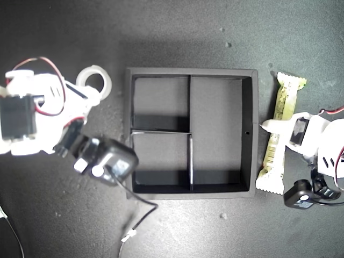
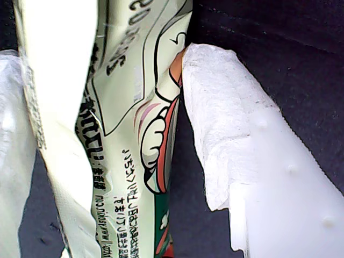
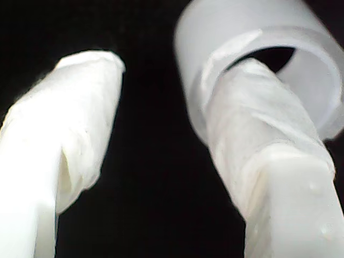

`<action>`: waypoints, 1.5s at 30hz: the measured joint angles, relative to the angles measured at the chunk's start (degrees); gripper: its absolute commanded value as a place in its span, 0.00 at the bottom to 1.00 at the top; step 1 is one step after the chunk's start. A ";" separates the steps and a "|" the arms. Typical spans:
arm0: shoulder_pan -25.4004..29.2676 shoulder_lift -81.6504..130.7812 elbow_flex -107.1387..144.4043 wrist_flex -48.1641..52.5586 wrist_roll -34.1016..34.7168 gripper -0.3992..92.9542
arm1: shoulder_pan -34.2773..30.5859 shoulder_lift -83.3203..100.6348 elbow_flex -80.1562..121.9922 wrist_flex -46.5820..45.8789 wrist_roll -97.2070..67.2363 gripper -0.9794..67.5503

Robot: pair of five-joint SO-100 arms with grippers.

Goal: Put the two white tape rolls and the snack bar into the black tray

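The bar (image 1: 279, 134) lies on the surface just beside the tray (image 1: 252, 134), at the exterior view's right. The first gripper (image 2: 107, 134) straddles its middle, jaws parted. The wrapper looks light, crinkly and slippery; mid-length is the balanced hold. The second gripper (image 3: 161, 134), jaws apart, has one finger inside a roll (image 1: 94, 80).
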 measured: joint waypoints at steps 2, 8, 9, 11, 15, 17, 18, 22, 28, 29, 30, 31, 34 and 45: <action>-0.09 -0.97 0.26 -1.23 0.00 0.17 | -0.09 0.00 -0.09 0.26 0.00 0.27; -1.23 -3.60 0.53 -3.08 0.26 0.18 | -0.62 0.00 -0.44 0.62 0.00 0.27; -1.76 -3.96 0.62 -3.43 0.53 0.18 | -0.70 0.00 -0.44 0.62 0.00 0.27; -1.93 -5.19 0.62 -3.87 1.05 0.18 | -0.97 0.00 -0.44 0.70 0.00 0.27; -2.37 -11.07 0.62 -5.80 1.14 0.15 | -1.32 0.00 -0.44 0.79 0.00 0.27; -3.25 -14.94 0.09 -6.68 1.14 0.10 | -1.41 0.00 -0.53 0.79 0.00 0.22; -3.60 -16.17 -0.70 -6.68 1.41 0.07 | -1.41 0.00 -0.62 0.88 0.00 0.20; -5.27 -17.84 -2.99 -6.50 1.14 0.04 | -1.41 -0.09 -2.20 2.72 0.00 0.12; -4.92 -7.65 -3.43 2.90 2.20 0.02 | -2.37 -0.35 -8.35 11.87 0.00 0.07; -4.92 -5.19 -4.66 5.19 2.55 0.02 | -2.55 -0.35 -9.84 13.45 0.00 0.06; -4.92 -3.25 -5.98 7.65 2.90 0.02 | -2.81 -0.35 -11.43 15.91 0.00 0.06; -5.10 -1.49 -7.47 9.58 3.34 0.02 | -2.90 -0.35 -13.45 18.28 0.00 0.06; -5.19 2.20 -12.57 14.41 4.48 0.02 | -4.39 -0.35 -20.48 25.75 -4.31 0.06; 1.23 -12.57 -39.11 16.96 6.77 0.02 | -6.68 -10.72 -50.71 26.63 -11.34 0.08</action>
